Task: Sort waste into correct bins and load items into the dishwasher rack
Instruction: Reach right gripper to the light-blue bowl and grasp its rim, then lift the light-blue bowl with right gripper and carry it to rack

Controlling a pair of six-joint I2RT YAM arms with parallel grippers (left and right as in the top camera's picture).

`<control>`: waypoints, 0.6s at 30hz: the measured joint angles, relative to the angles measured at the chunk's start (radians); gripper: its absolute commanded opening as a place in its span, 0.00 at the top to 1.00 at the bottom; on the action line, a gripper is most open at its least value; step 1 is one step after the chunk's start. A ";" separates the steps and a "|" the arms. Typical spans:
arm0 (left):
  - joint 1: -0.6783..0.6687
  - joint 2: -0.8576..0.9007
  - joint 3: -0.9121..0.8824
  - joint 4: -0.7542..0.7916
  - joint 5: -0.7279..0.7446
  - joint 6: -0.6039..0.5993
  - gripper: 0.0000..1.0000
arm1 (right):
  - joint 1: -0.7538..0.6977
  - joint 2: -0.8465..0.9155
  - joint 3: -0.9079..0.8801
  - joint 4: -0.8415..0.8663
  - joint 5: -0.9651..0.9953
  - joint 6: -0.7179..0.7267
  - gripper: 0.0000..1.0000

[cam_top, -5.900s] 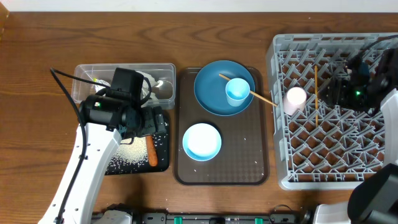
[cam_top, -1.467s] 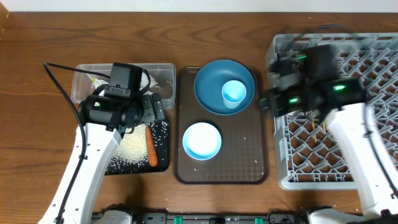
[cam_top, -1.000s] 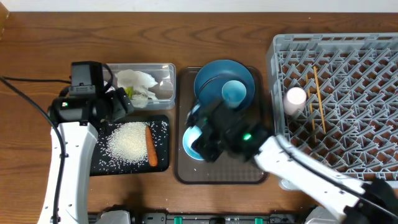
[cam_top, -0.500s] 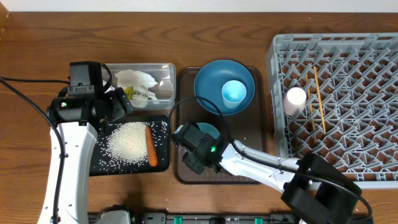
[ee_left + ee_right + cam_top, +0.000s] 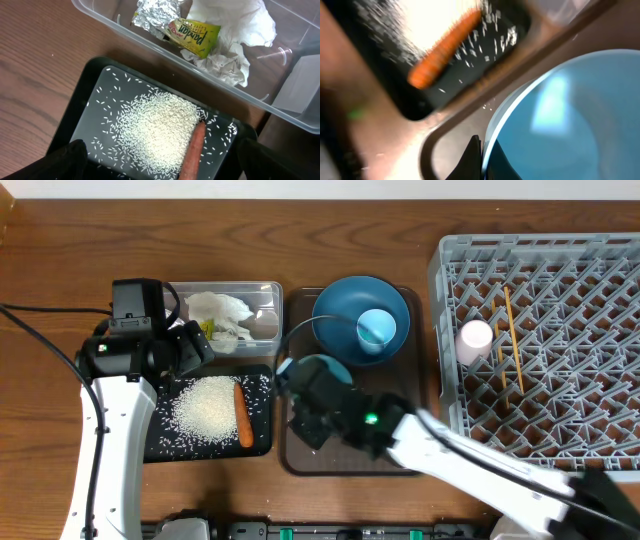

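Since half a second ago the pale blue bowl point(image 5: 322, 367) has shifted slightly toward the back over the brown tray point(image 5: 415, 380), its rim clenched by the right fingers point(image 5: 473, 148). The left fingers point(image 5: 70, 157) hang released over the rice point(image 5: 205, 408) and carrot point(image 5: 242, 416) in the black tray point(image 5: 258, 442). The right arm hides part of the brown tray's right edge.

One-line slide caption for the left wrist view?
Left wrist view: rice grains and carrot in the black tray; tissue and yellow wrapper in the clear tub.
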 measured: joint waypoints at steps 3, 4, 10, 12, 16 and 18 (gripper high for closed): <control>0.000 0.000 0.000 0.000 0.000 0.000 0.01 | -0.083 -0.122 0.013 -0.037 -0.057 0.000 0.99; 0.000 0.000 0.000 0.000 0.000 0.000 0.01 | -0.125 -0.162 0.016 -0.040 -0.086 0.000 0.99; 0.000 0.000 0.000 0.000 0.000 0.000 0.01 | -0.588 -0.360 0.035 -0.026 -0.366 -0.002 0.99; 0.000 0.000 0.000 0.000 0.000 0.000 0.01 | -0.771 -0.371 0.038 0.008 -0.501 -0.006 0.99; 0.000 0.000 0.000 0.000 0.000 0.000 0.02 | -1.063 -0.327 0.039 0.114 -0.757 -0.014 0.99; 0.000 0.000 0.000 -0.001 0.000 0.000 0.01 | -1.185 -0.277 0.039 0.198 -0.882 -0.017 0.99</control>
